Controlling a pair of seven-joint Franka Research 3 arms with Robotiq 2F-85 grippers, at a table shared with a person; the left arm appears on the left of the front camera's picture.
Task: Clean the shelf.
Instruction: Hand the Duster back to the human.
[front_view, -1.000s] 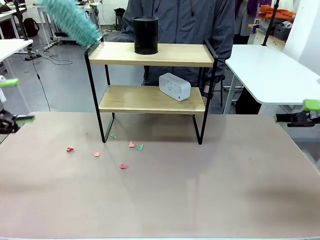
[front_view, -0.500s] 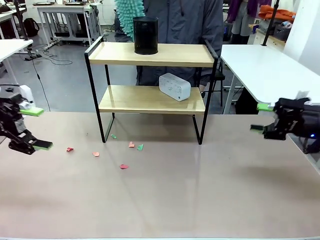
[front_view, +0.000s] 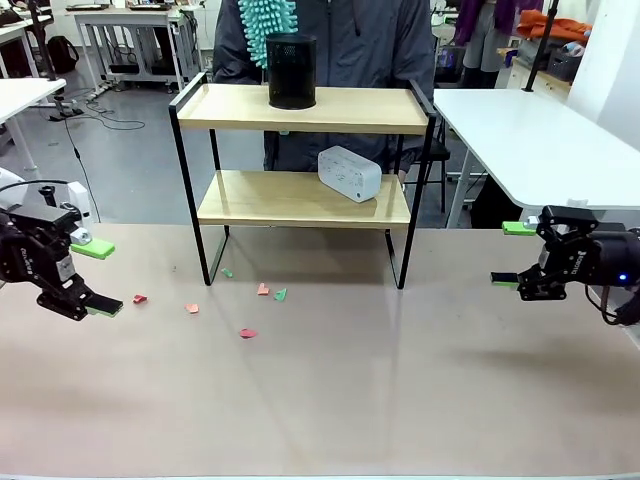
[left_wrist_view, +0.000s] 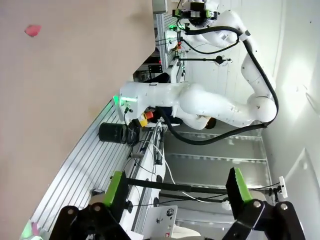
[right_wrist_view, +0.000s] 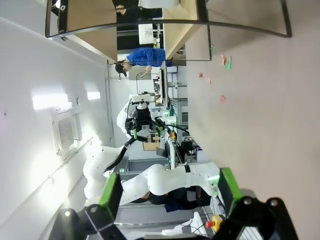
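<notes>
Shelf stands at the worktop's far edge, black cylinder on top. Your left claw and right claw have both swung inward, jaws wide and empty, while the person's duster has moved behind the cylinder.

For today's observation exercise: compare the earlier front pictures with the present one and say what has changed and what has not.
The person's teal duster swung from the shelf's upper left corner to behind the black cylinder. Both arms came inward over the table: the left tool now sits near the red scrap, the right tool at the right side. Both stay open and empty. Shelf, cylinder, white box and scraps are unmoved.
</notes>
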